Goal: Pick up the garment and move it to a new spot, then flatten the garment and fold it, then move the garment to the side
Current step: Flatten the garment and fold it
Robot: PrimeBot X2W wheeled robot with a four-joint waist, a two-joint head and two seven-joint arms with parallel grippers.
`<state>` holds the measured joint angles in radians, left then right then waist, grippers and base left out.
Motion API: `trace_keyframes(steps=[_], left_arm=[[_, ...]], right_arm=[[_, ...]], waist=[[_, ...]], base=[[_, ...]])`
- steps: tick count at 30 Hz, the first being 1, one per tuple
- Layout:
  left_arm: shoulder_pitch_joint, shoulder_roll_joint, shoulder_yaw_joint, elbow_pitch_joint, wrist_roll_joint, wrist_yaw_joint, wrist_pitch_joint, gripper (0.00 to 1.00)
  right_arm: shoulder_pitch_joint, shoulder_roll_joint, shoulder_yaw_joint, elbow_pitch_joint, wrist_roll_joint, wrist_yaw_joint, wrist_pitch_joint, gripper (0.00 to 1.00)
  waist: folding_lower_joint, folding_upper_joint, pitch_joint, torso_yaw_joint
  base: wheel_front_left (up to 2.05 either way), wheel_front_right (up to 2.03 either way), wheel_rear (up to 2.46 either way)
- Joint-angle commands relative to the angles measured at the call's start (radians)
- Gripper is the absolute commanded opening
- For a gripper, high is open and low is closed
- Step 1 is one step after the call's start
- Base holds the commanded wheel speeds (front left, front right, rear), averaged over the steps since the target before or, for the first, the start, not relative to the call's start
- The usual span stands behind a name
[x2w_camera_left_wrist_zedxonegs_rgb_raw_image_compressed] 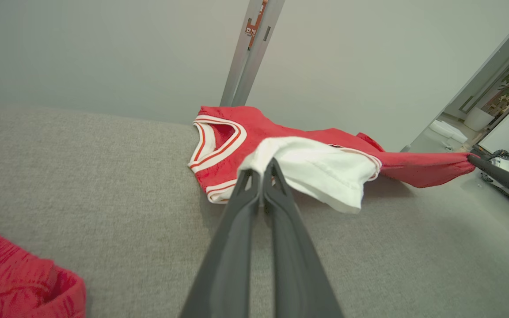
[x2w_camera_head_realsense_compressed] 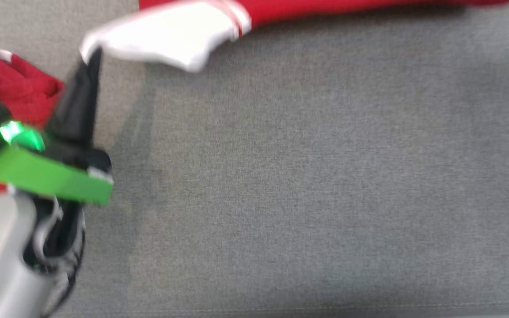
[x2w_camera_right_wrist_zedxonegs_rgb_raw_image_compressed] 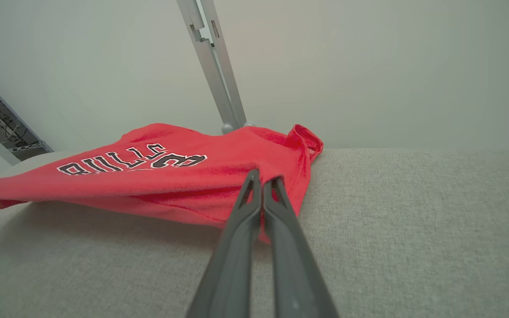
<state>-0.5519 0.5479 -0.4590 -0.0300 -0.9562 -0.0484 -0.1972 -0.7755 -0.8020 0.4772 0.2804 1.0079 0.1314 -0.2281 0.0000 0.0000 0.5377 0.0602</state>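
The garment [x2w_camera_left_wrist_zedxonegs_rgb_raw_image_compressed: 254, 128] is a red jersey with white trim, a white sleeve [x2w_camera_left_wrist_zedxonegs_rgb_raw_image_compressed: 325, 172] and black lettering [x2w_camera_right_wrist_zedxonegs_rgb_raw_image_compressed: 131, 161], stretched low over the grey fabric surface near its back edge. My left gripper [x2w_camera_left_wrist_zedxonegs_rgb_raw_image_compressed: 263, 165] is shut on the edge of the white sleeve. The blurred head view shows the same grip, with the left gripper [x2w_camera_head_realsense_compressed: 90, 57] at the end of the white sleeve [x2w_camera_head_realsense_compressed: 166, 39]. My right gripper [x2w_camera_right_wrist_zedxonegs_rgb_raw_image_compressed: 263, 179] is shut on a red edge of the garment [x2w_camera_right_wrist_zedxonegs_rgb_raw_image_compressed: 170, 176] at its other end. The left wrist view shows the right gripper [x2w_camera_left_wrist_zedxonegs_rgb_raw_image_compressed: 473, 159] pulling that end taut.
A second crumpled red cloth [x2w_camera_head_realsense_compressed: 11, 88] lies at the left beside my left arm, and the left wrist view has this red cloth [x2w_camera_left_wrist_zedxonegs_rgb_raw_image_compressed: 16, 282] at its bottom left. A grey metal post [x2w_camera_right_wrist_zedxonegs_rgb_raw_image_compressed: 219, 75] and a pale wall stand behind the grey surface [x2w_camera_head_realsense_compressed: 316, 176].
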Motion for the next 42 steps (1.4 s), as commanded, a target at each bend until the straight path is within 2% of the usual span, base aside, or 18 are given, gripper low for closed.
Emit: trace_keyframes(steps=[1,6,10,16,22,29,36,42], left_arm=[[0.084,0.018,-0.004,-0.026,-0.018,0.030,0.008,0.00],[0.320,0.054,-0.047,-0.106,-0.013,0.117,0.017,0.00],[0.448,0.059,-0.071,-0.139,-0.026,0.176,0.018,0.00],[0.584,0.064,-0.098,-0.194,-0.043,0.244,0.028,0.00],[0.650,0.071,-0.100,-0.266,-0.069,0.299,0.050,0.00],[0.568,0.059,-0.094,-0.260,-0.074,0.340,0.109,0.00],[0.395,0.016,-0.109,-0.173,-0.055,0.321,0.174,0.00],[0.238,-0.020,-0.124,-0.062,-0.016,0.284,0.189,0.00]], right_arm=[[0.084,-0.020,-0.007,-0.020,0.024,-0.002,0.006,0.00],[0.336,-0.041,-0.044,-0.072,0.089,-0.002,0.026,0.00],[0.487,-0.045,-0.068,-0.060,0.082,-0.002,0.046,0.00],[0.663,-0.030,-0.129,-0.077,0.083,-0.002,0.066,0.00],[0.775,-0.024,-0.212,-0.135,0.060,-0.002,0.105,0.00],[0.725,0.042,-0.283,-0.130,0.005,-0.002,0.237,0.00],[0.544,0.149,-0.288,-0.048,-0.066,-0.002,0.360,0.00],[0.398,0.188,-0.280,0.024,-0.132,-0.001,0.388,0.00]], waist=[[0.0000,0.0000,-0.140,-0.025],[0.0000,0.0000,-0.228,-0.042],[0.0000,0.0000,-0.278,-0.052],[0.0000,0.0000,-0.318,-0.049],[0.0000,0.0000,-0.340,-0.052],[0.0000,0.0000,-0.323,-0.059],[0.0000,0.0000,-0.259,-0.058],[0.0000,0.0000,-0.198,-0.046]], base=[[0.00,0.00,0.00],[0.00,0.00,0.00],[0.00,0.00,0.00],[0.00,0.00,0.00],[0.00,0.00,0.00],[0.00,0.00,0.00],[0.00,0.00,0.00],[0.00,0.00,0.00]])
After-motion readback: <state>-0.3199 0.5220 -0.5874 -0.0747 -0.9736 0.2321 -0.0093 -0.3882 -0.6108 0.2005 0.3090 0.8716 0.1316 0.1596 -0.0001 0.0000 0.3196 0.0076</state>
